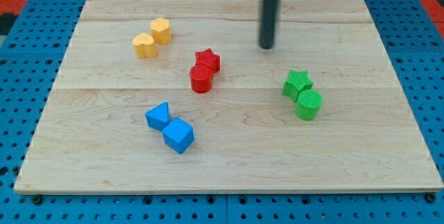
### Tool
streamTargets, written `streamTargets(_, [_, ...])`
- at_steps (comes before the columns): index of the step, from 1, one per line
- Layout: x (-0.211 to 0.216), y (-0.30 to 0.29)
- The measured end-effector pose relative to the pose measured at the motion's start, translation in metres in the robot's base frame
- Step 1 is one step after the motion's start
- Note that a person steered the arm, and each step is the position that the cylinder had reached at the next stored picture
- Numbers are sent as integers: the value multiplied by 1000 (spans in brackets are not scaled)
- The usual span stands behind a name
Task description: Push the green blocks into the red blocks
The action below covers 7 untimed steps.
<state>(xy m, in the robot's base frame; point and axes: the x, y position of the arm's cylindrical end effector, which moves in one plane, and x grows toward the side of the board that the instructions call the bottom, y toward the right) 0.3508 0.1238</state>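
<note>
Our rod hangs upright from the view's top edge, dark and straight, its upper mount cut off by the frame. Our tip sits at board height in the upper middle of the view, right of centre, touching nothing we can see.

Wooden board bearing coloured blocks

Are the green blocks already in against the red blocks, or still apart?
Apart: bare wood separates the green star and green cylinder from the red star and red cylinder.

My tip ends a straight, smooth, dark grey rod.
</note>
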Motion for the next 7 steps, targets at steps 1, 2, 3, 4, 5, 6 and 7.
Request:
streamTargets(1, [57,95])
streamTargets(2, [107,73])
streamTargets(3, [100,4])
streamTargets(4, [65,-63])
streamTargets(5, [51,-55])
streamTargets(6, [76,63])
streamTargets(7, [140,73])
